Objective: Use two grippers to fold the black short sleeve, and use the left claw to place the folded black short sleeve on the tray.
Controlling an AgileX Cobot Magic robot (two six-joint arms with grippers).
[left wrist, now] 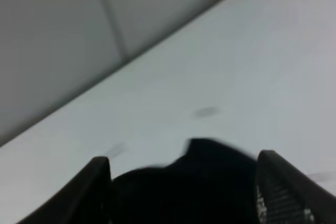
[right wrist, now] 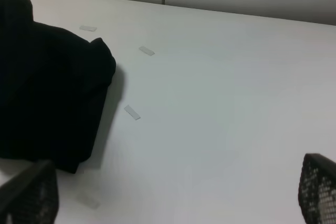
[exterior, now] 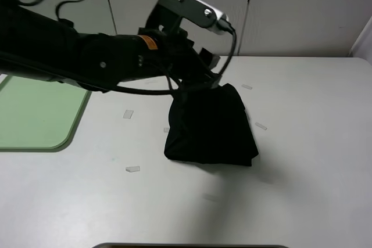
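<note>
The left claw [exterior: 201,87], black on a bulky black arm with a silver-grey camera block, reaches from the left to the middle of the white table [exterior: 308,143]. It is part open, gripping nothing, above the far top edge of the folded black soft-cloth short sleeve [exterior: 212,126], a dark bundle lying on the table. The flat pale green plastic tray [exterior: 35,114] with rounded corners lies well apart at the left, and the right gripper [right wrist: 173,182] stands with jaws spread wide, gripping nothing, apart from the bundle.
</note>
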